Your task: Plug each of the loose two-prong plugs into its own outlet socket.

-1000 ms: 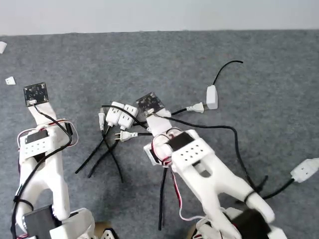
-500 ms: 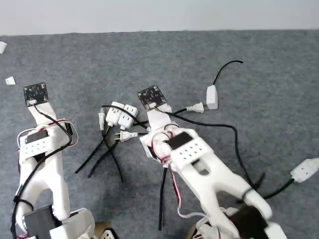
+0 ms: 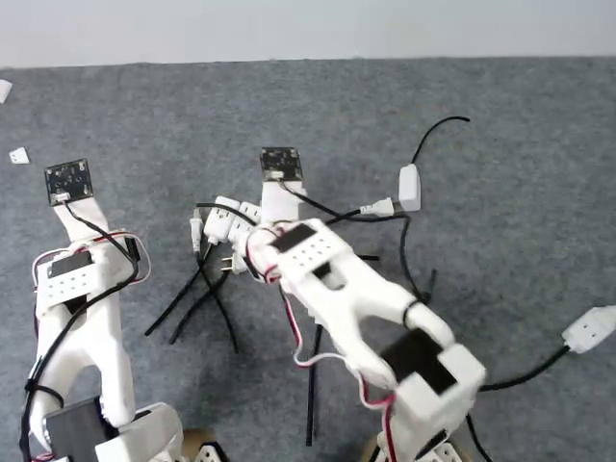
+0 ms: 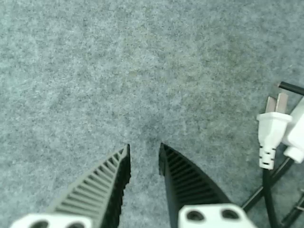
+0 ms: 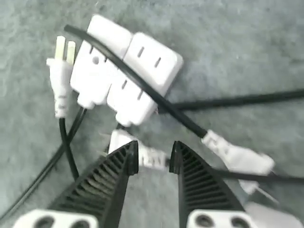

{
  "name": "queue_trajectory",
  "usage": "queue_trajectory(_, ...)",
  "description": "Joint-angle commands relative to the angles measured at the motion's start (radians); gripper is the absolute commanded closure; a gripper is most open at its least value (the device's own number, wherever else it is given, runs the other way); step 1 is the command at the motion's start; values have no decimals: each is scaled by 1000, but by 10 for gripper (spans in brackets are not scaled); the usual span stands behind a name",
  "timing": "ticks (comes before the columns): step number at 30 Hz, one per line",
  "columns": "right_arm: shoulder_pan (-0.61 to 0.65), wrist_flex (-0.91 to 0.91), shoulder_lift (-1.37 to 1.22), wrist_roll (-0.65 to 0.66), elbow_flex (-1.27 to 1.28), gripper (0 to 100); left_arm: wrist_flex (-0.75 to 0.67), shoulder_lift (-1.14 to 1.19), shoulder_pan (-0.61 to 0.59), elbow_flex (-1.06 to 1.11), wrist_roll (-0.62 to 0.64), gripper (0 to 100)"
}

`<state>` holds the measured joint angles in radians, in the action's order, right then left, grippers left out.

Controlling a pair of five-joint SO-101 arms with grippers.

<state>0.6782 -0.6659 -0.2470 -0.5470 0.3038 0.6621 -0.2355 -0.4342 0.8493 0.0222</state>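
Left claw point(image 4: 144, 151): fingers slightly parted, nothing between them, above bare grey carpet point(image 4: 118, 61).
Right claw point(image 5: 154, 148): fingers parted, tips on either side of a small white two-prong plug point(image 5: 145, 156) lying on the carpet; contact with it not discernible.
Outlet blocks: two white plastic socket blocks point(image 5: 128, 71), side by side and touching, just beyond the right claw's tips, with a black cord point(image 5: 142, 85) lying across them.
Second plug: white two-prong plug with bare brass prongs point(image 5: 60, 78), just beside the socket blocks, not inserted.
Third plug: white cord-end plug point(image 5: 237, 156), on the carpet near the right claw, prongs hard to make out.
Far pair: white plug on a dark lead point(image 3: 380, 207), prongs toward a single white socket block point(image 3: 409, 188), just beside it; inserted or not, cannot tell.
Outlying socket: lone white block point(image 3: 589, 327), well apart from the rest.
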Motion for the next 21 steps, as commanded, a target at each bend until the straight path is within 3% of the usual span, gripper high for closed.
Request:
queue_trajectory(1, 2, -54, -38, -54, -137, 872, -31, -6, 9, -15, -11, 902)
queue_trajectory(10, 8, -254, 90, -66, -186, 872, -46, -6, 25, -8, -55, 902)
queue_trajectory(21, 1, -179, 71, -124, -80, 872, -46, -6, 25, -8, -57, 902)
